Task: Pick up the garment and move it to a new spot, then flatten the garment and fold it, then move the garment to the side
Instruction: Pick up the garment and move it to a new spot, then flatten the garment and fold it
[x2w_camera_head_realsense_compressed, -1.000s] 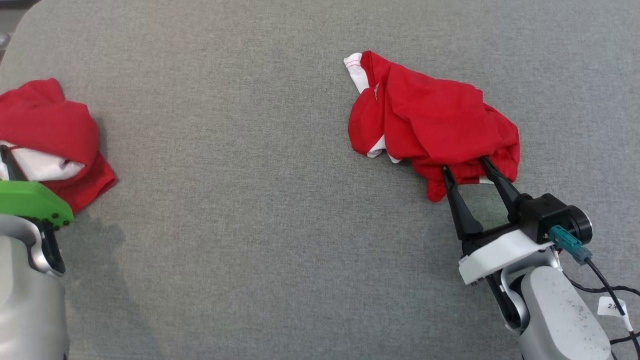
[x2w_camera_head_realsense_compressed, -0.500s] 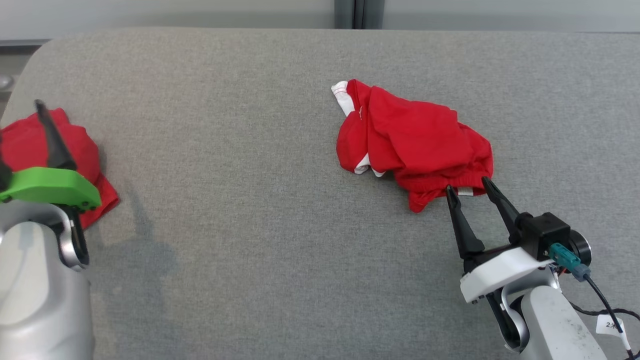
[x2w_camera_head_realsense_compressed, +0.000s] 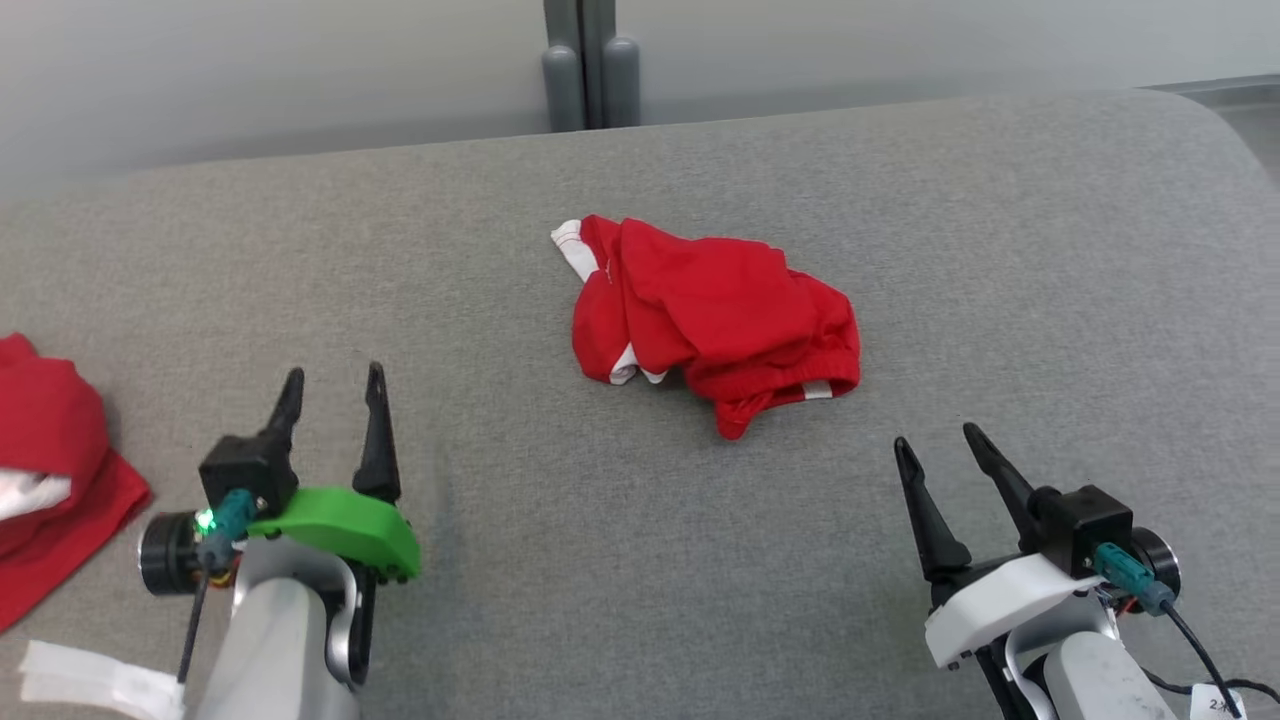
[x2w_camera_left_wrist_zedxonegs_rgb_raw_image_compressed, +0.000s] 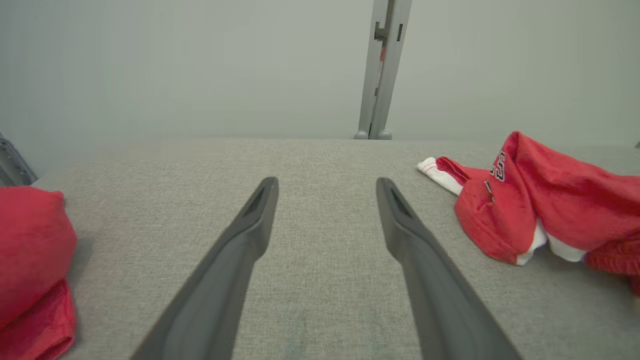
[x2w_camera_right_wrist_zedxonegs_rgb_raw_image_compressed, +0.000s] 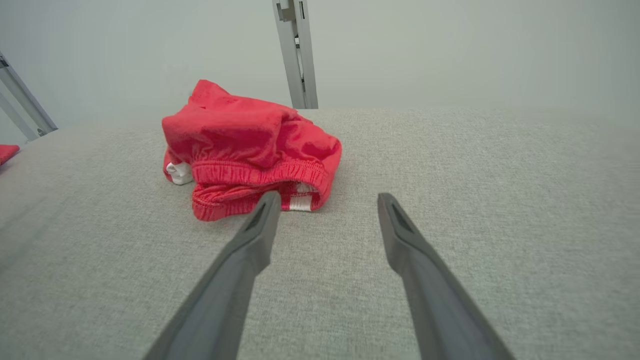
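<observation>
Grey woven cloth covers the table (x2w_camera_head_realsense_compressed: 1000, 250), and on it we count two red garments. The middle garment (x2w_camera_head_realsense_compressed: 715, 320) lies crumpled in a heap near the table's centre, a little toward the far side. It has white trim at its far left tip and along its near edge, and a gathered waistband faces the near right. The left garment (x2w_camera_head_realsense_compressed: 50, 470) sits bunched at the left edge, red with a white patch showing, partly cut off by the head view's frame.

We see two grippers, each with two long dark fingers. The left gripper (x2w_camera_head_realsense_compressed: 334, 372) hovers at the near left, between the two garments. Its fingers are spread apart with nothing between them, just to the right of the left garment and well apart from the middle one. The right gripper (x2w_camera_head_realsense_compressed: 936, 437) hovers at the near right, likewise spread wide and empty. Its tips point at the waistband side of the middle garment and stand near it. From the head view they do not touch it.

Two grey posts stand side by side beyond the far edge against a pale wall. One white strip (x2w_camera_head_realsense_compressed: 85, 680) lies at the near left corner beside the left arm.
</observation>
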